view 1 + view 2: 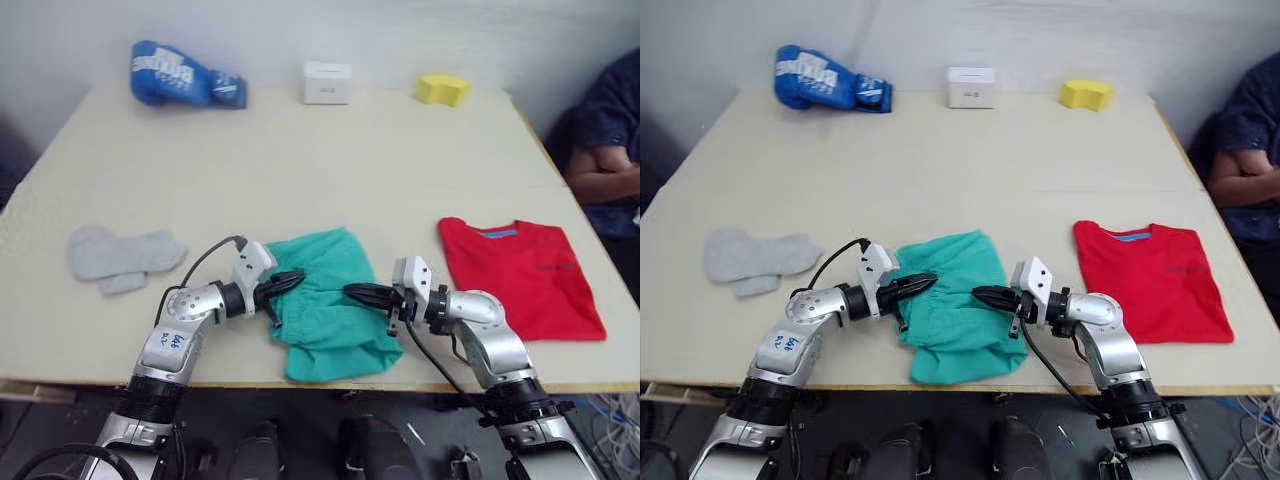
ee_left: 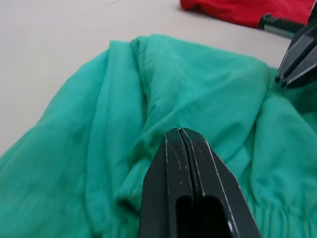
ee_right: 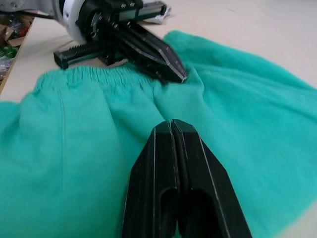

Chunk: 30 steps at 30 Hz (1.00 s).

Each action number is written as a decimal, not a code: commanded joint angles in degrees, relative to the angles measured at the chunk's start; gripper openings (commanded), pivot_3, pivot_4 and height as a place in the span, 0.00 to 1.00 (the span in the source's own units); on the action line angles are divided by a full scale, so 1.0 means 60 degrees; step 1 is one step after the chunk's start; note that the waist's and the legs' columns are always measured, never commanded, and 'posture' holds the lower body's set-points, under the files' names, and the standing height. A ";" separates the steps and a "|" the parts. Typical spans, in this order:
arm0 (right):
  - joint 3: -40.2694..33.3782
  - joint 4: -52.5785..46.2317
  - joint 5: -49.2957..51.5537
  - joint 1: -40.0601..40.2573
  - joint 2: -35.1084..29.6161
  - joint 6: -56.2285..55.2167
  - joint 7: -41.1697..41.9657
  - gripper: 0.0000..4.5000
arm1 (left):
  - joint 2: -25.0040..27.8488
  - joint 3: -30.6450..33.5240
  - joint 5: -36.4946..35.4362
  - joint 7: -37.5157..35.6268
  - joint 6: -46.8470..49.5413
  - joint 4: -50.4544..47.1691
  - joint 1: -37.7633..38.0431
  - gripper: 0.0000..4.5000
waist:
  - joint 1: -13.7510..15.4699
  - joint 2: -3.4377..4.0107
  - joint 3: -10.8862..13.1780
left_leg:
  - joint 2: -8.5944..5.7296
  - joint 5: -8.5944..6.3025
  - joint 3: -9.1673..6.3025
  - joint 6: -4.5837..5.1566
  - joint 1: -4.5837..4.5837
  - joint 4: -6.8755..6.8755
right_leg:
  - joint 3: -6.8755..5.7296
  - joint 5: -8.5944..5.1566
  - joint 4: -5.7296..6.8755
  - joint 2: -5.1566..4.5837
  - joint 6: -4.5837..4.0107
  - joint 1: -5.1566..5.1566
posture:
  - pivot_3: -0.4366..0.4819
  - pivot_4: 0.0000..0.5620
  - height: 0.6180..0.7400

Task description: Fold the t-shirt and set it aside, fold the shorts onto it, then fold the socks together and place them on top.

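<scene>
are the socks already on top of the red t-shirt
No, the socks lie on the bare table at the robot's left, far from the t-shirt folded at its right.

Shorts (image 1: 328,300) teal green. T-shirt (image 1: 522,275) bright red, blue collar lining. Socks (image 1: 120,256) light grey. Boxing glove (image 1: 183,76) blue, white lettering. Box (image 1: 327,82) white. Sponge (image 1: 443,89) yellow. Table (image 1: 320,160) beige.

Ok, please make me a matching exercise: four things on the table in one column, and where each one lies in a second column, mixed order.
Things:
1. t-shirt
2. shorts
3. socks
4. boxing glove

Places:
a. far edge, robot's left
b. near edge, between both hands
c. robot's right side, lying flat
d. robot's left side, beyond the left arm

Pairs: 1-c, 2-b, 3-d, 4-a
</scene>
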 commanded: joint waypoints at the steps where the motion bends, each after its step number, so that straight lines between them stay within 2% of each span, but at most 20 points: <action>1: -0.0546 -0.1353 0.1060 0.0192 -0.0612 0.1855 -0.0179 0.01 | 0.0096 -0.0057 0.0178 -0.0150 -0.0219 -0.0072 0.0054 0.00 | 0.0261 0.0058 0.0052 | -0.0064 0.0057 -0.0089 0.0007 -0.0018 -0.0019 | -0.0084 0.0000 0.0004 -0.0052 0.0000 0.0023 | 0.48 0.27 1.00; 2: -0.0781 -0.1716 0.1671 0.0199 -0.0918 0.2902 -0.0172 0.01 | 0.0140 -0.0033 0.0176 -0.0200 -0.0257 -0.0116 0.0101 0.00 | 0.0390 0.0086 0.0075 | -0.0071 0.0074 -0.0086 0.0013 -0.0019 -0.0014 | -0.0071 0.0002 0.0005 -0.0066 -0.0002 0.0002 | 0.48 0.27 1.00; 5: -0.1236 -0.1907 0.2937 -0.0264 -0.1901 0.5348 0.0004 0.15 | 0.0245 0.0061 0.0120 -0.0444 -0.0514 -0.0156 0.0276 0.00 | 0.0614 0.0092 0.0086 | -0.0070 0.0051 -0.0049 0.0018 -0.0024 0.0002 | -0.0052 0.0032 -0.0009 -0.0101 -0.0011 -0.0002 | 0.48 0.27 1.00; 10: -0.1494 -0.0335 0.3947 -0.1842 -0.2769 0.8193 0.0110 0.55 | 0.0272 0.0008 0.0267 -0.0646 -0.0974 -0.0127 0.0326 0.00 | 0.0682 0.0086 0.0092 | -0.0057 0.0017 -0.0008 0.0056 -0.0038 -0.0005 | -0.0039 0.0039 -0.0064 -0.0098 -0.0002 -0.0009 | 0.48 0.27 1.00; 13: -0.0965 0.1371 0.3288 -0.2870 -0.3154 0.8468 0.0308 0.77 | 0.0205 0.0379 -0.0412 -0.0993 -0.0970 -0.0593 0.0421 0.00 | 0.0707 0.0083 0.0095 | -0.0056 0.0017 0.0013 0.0053 -0.0049 -0.0015 | -0.0035 0.0037 -0.0070 -0.0086 0.0000 -0.0023 | 0.48 0.27 1.00; 16: -0.0598 0.2465 0.2910 -0.3422 -0.3279 0.8696 0.0422 1.00 | 0.0529 0.0603 -0.0478 -0.1125 -0.0882 -0.0820 0.0659 0.00 | 0.0710 0.0080 0.0097 | -0.0059 0.0019 0.0035 0.0056 -0.0070 -0.0003 | -0.0027 0.0039 -0.0069 -0.0084 0.0003 -0.0043 | 0.48 0.27 1.00; 20: -0.0370 0.3698 0.2550 -0.4003 -0.2871 0.8933 0.0211 1.00 | 0.1110 0.1119 -0.0651 -0.1315 -0.0998 -0.1272 0.1230 0.00 | 0.0661 0.0080 0.0104 | -0.0056 0.0020 0.0097 0.0063 -0.0073 0.0003 | -0.0028 0.0057 -0.0055 -0.0075 0.0036 -0.0084 | 0.48 0.27 1.00; 26: -0.0030 0.4380 0.2502 -0.4376 -0.2222 0.9643 0.0340 1.00 | 0.0860 0.1262 -0.1573 -0.1860 -0.0964 -0.1758 0.1264 0.00 | 0.0618 0.0068 0.0105 | -0.0043 -0.0006 0.0140 0.0120 -0.0080 0.0053 | 0.0100 0.0090 -0.0035 -0.0076 0.0066 -0.0102 | 0.48 0.27 1.00; 30: 0.0221 0.3965 0.2974 -0.4434 -0.1836 1.0824 0.0746 1.00 | 0.0462 0.0759 -0.1098 -0.1559 -0.1027 -0.1421 0.0887 0.00 | 0.0525 0.0065 0.0103 | -0.0040 -0.0018 0.0173 0.0125 -0.0082 0.0051 | 0.0139 0.0094 -0.0029 -0.0074 0.0067 -0.0124 | 0.48 0.27 1.00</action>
